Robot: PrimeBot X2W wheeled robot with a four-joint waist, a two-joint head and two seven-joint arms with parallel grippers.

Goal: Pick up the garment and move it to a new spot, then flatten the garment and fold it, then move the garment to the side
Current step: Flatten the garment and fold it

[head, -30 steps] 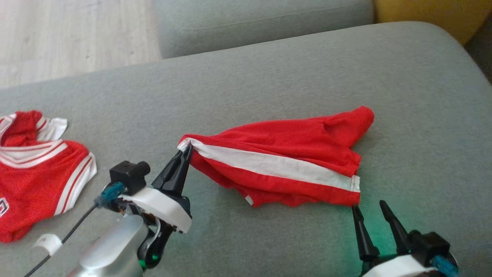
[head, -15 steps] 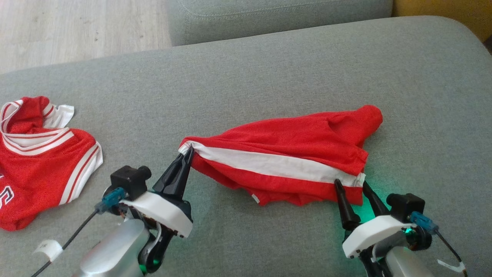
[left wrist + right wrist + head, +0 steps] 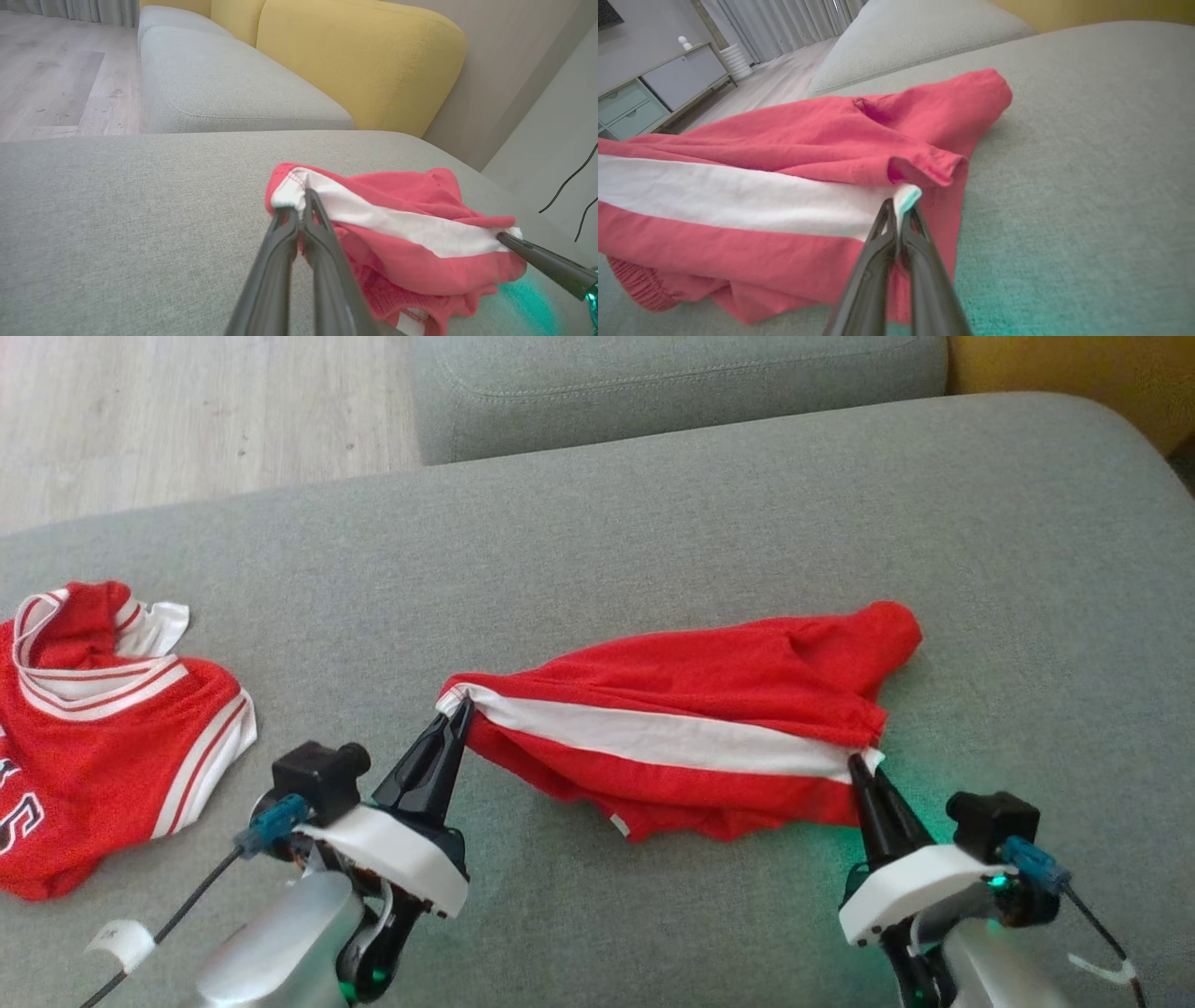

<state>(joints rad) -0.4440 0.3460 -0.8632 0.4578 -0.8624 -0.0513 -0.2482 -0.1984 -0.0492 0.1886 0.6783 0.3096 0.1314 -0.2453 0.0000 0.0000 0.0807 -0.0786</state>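
- A wide grey sofa cushion [image 3: 653, 523] serves as the work surface. Wood floor [image 3: 187, 411] is seen at 11 o'clock of the head view, and a yellow backrest [image 3: 364, 60] at 12 o'clock of the left wrist view.
- The left gripper [image 3: 459, 707] is closed tight on the 9 o'clock end of the white stripe [image 3: 653, 735]. In the left wrist view the hem corner is clamped between the fingers.
- The right gripper [image 3: 855, 765] is likewise closed on the stripe's 3 o'clock end, where only a small tab of white hem is caught at the fingertips.
- The garment [image 3: 728, 677], red shorts, is found mid-cushion. It is bunched and sags between the two grips toward 6 o'clock, with one lobe resting toward 2 o'clock.
- A red jersey [image 3: 103, 737] is seen at 9 o'clock, well apart.
- The lift is judged best made with both grippers raised together and level, and the stripe kept just taut. The thin right-hand bite could be lost if the ends are jerked or drawn apart too hard.
- The carry should be kept clear of the jersey.
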